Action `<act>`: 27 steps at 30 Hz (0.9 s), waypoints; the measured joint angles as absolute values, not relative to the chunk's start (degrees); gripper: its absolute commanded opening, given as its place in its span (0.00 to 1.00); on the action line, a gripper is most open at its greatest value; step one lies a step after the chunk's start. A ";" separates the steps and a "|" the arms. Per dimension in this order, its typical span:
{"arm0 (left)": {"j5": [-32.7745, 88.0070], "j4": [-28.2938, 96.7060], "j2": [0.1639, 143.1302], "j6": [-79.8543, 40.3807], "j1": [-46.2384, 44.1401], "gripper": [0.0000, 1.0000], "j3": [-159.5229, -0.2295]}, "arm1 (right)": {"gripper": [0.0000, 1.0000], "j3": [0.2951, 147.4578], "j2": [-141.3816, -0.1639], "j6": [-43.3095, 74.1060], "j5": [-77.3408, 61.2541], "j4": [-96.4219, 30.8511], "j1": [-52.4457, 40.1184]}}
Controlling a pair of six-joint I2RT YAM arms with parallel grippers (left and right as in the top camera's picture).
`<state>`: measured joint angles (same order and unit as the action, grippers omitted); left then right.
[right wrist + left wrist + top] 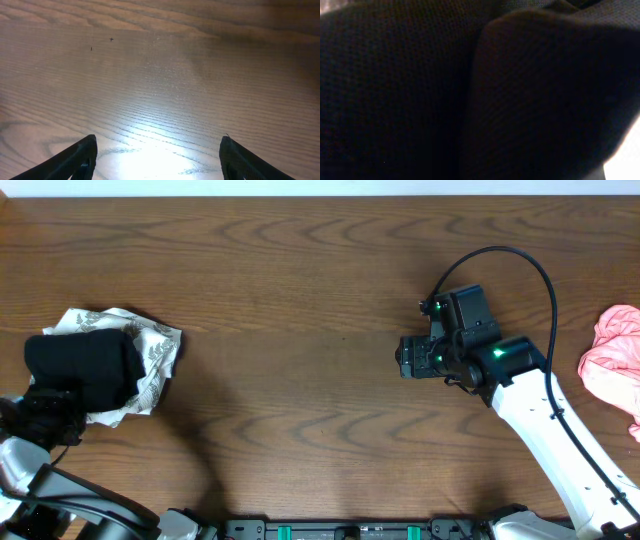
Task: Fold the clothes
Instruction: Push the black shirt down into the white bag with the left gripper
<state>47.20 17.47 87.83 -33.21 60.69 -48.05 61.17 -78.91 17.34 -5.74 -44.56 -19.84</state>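
A folded black garment lies on a white leaf-print piece at the table's far left. My left gripper is at the front edge of this pile, against the black garment. Black fabric fills the whole left wrist view and hides the fingers. A pink garment lies crumpled at the right edge. My right gripper hovers over bare wood right of the middle. Its fingers are spread wide with nothing between them.
The brown wooden table runs across the whole view and shows under the right gripper. The right arm's black cable loops above the wrist. A dark rail lines the front edge.
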 measured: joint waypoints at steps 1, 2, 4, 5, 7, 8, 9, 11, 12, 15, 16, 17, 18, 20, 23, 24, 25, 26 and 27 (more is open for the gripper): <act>46.96 17.52 87.53 -33.04 60.69 0.41 -48.05 | 0.76 61.17 -78.91 17.34 -5.72 -44.53 -19.84; 46.61 17.54 86.78 -32.45 60.66 0.52 -48.03 | 0.76 61.17 -78.91 17.34 -5.72 -44.53 -19.84; 46.04 17.67 85.23 -32.77 60.60 0.65 -48.03 | 0.76 61.17 -78.91 17.34 -5.72 -44.58 -19.84; 45.87 17.78 84.12 -32.86 60.58 0.78 -48.03 | 0.76 61.17 -78.91 17.34 -5.74 -44.53 -19.84; 45.71 17.85 81.28 -33.19 60.45 1.00 -48.03 | 0.76 61.17 -78.91 17.34 -5.69 -44.51 -19.84; 45.74 17.87 79.48 -33.32 60.40 0.98 -48.03 | 0.76 61.17 -78.91 17.34 -5.72 -44.51 -19.84; 45.82 18.09 77.41 -33.61 60.34 0.98 -48.03 | 0.76 61.17 -78.91 17.34 -5.72 -44.51 -19.84; 45.93 19.18 73.47 -34.06 60.31 0.98 -48.03 | 0.76 61.17 -78.91 17.34 -5.69 -44.47 -19.84; 45.91 19.84 71.68 -34.28 60.31 0.98 -48.03 | 0.77 61.17 -78.91 17.34 -5.69 -44.40 -19.84; 45.98 21.58 65.52 -35.33 60.31 0.98 -48.03 | 0.77 61.17 -78.91 17.34 -5.72 -44.31 -19.84; 46.04 22.15 63.77 -35.88 60.31 0.98 -48.03 | 0.77 61.17 -78.91 17.34 -5.72 -44.29 -19.84; 46.13 22.68 62.43 -36.47 60.31 0.98 -48.03 | 0.77 61.17 -78.91 17.34 -5.72 -44.27 -19.84; 46.15 23.40 61.10 -37.17 60.31 0.98 -48.03 | 0.77 61.17 -78.91 17.34 -5.72 -44.25 -19.84; 46.24 25.06 58.50 -38.28 60.31 0.98 -48.03 | 0.77 61.17 -78.91 17.34 -5.69 -44.10 -19.84; 46.61 26.20 56.10 -39.51 60.31 0.98 -48.03 | 0.77 61.17 -78.91 17.30 -5.72 -43.88 -19.84; 46.87 26.33 55.44 -39.83 60.31 0.98 -48.03 | 0.77 61.17 -78.91 17.28 -5.69 -43.88 -19.84; 47.37 26.44 54.70 -40.21 60.31 0.98 -48.03 | 0.77 61.17 -78.91 17.26 -5.72 -43.88 -19.84; 47.81 26.46 54.15 -40.47 60.31 0.98 -48.03 | 0.77 61.17 -78.91 17.21 -5.72 -43.86 -19.84; 48.10 26.52 53.82 -40.53 60.31 0.98 -48.03 | 0.77 61.17 -78.91 17.15 -5.69 -43.86 -19.84</act>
<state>48.10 26.52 53.82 -40.53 60.31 -48.03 61.17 -78.91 17.15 -5.69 -43.86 -19.84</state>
